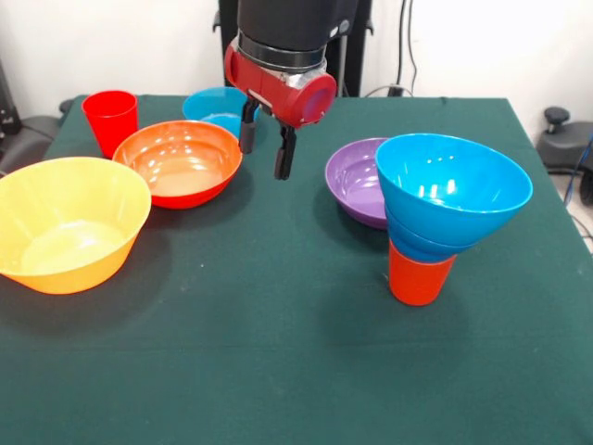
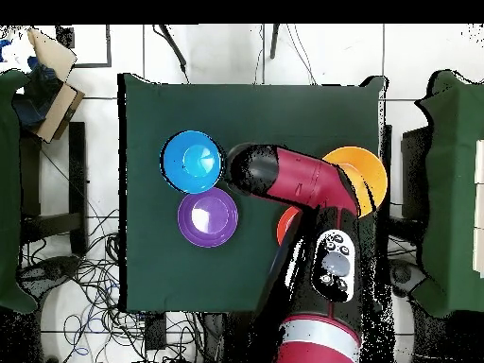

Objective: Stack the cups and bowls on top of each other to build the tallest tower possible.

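Observation:
My gripper [image 1: 264, 162] hangs open and empty over the green cloth, between the orange-red bowl [image 1: 182, 162] and the purple bowl [image 1: 357, 181]. At the right stands a tower: an orange cup [image 1: 419, 273] carrying two nested blue bowls [image 1: 454, 190]. A red cup [image 1: 111, 119] and a light blue bowl [image 1: 215, 107] stand behind the orange-red bowl. The large yellow-orange bowl [image 1: 69, 222] sits at the left edge. From overhead the blue bowl [image 2: 192, 162] and purple bowl [image 2: 207, 216] show. My arm covers the gripper and parts of the yellow-orange bowl [image 2: 369, 170].
The green tablecloth [image 1: 278, 362] stretches wide in front of the bowls. The tower stands close to the table's right edge. Chairs [image 2: 449, 189] and cables [image 2: 85, 284] surround the table in the overhead view.

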Controlling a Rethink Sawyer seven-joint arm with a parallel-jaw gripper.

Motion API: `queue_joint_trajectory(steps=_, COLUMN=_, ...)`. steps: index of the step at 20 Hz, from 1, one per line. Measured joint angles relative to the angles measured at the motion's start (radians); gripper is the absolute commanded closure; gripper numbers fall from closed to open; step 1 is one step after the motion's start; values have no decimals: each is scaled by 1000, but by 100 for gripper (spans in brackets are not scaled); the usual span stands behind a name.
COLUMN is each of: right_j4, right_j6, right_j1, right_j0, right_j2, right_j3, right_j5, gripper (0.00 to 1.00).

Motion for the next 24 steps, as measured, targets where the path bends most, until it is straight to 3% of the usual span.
queue_joint_trajectory(steps=6, right_j4=-25, right_j6=0, right_j1=1, right_j0=-5, right_j2=8, right_j3=49, right_j5=-28, gripper=0)
queue_joint_trajectory(steps=17, right_j4=-68, right_j6=0, right_j1=75, right_j0=-12, right_j2=12, right_j3=118, right_j5=-217, gripper=0)
queue_joint_trajectory(steps=24, right_j4=-78, right_j6=0, right_j1=111, right_j0=-15, right_j2=12, right_j3=146, right_j5=-234, gripper=0)
